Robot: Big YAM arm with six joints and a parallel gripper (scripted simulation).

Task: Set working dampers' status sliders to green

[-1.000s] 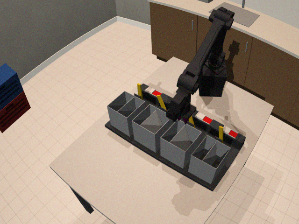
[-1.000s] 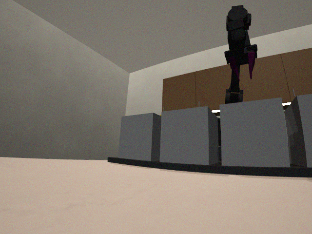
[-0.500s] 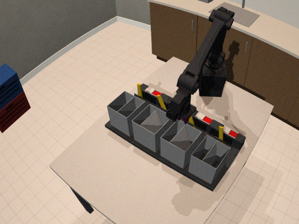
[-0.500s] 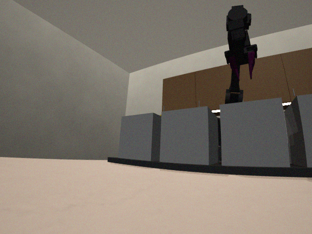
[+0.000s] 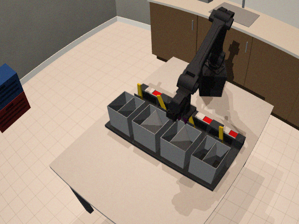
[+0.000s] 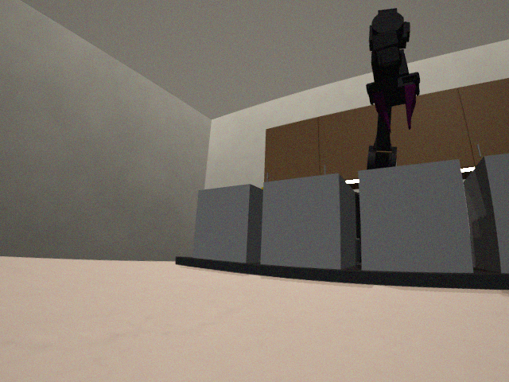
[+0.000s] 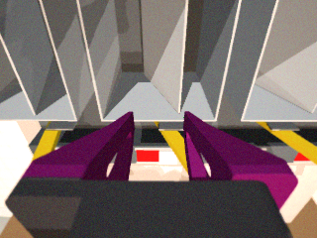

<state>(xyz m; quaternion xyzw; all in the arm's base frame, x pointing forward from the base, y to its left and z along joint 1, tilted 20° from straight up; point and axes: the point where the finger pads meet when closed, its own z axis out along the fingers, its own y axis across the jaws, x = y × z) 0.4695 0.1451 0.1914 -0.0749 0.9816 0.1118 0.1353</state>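
Observation:
Four grey open-top dampers stand in a row on a dark base: first (image 5: 125, 108), second (image 5: 151, 122), third (image 5: 181, 139), fourth (image 5: 209, 154). A yellow lever stands behind each one, such as the first (image 5: 139, 90) and the fourth (image 5: 221, 132). Three sliders show red beside a white cover: (image 5: 153, 91), (image 5: 204, 118), (image 5: 231, 133). The arm hides the second slider. My gripper (image 5: 180, 119) hangs open and empty, well above the back edge of the third damper (image 6: 415, 213), fingers down (image 6: 396, 111). In the wrist view the fingers straddle a yellow lever (image 7: 173, 144) far below, next to a red slider patch (image 7: 148, 155).
The arm's dark base block (image 5: 212, 81) stands on the table behind the slider rail. Brown cabinets with a counter (image 5: 241, 48) run along the back. A blue and red crate (image 5: 9, 96) stands on the floor at the left.

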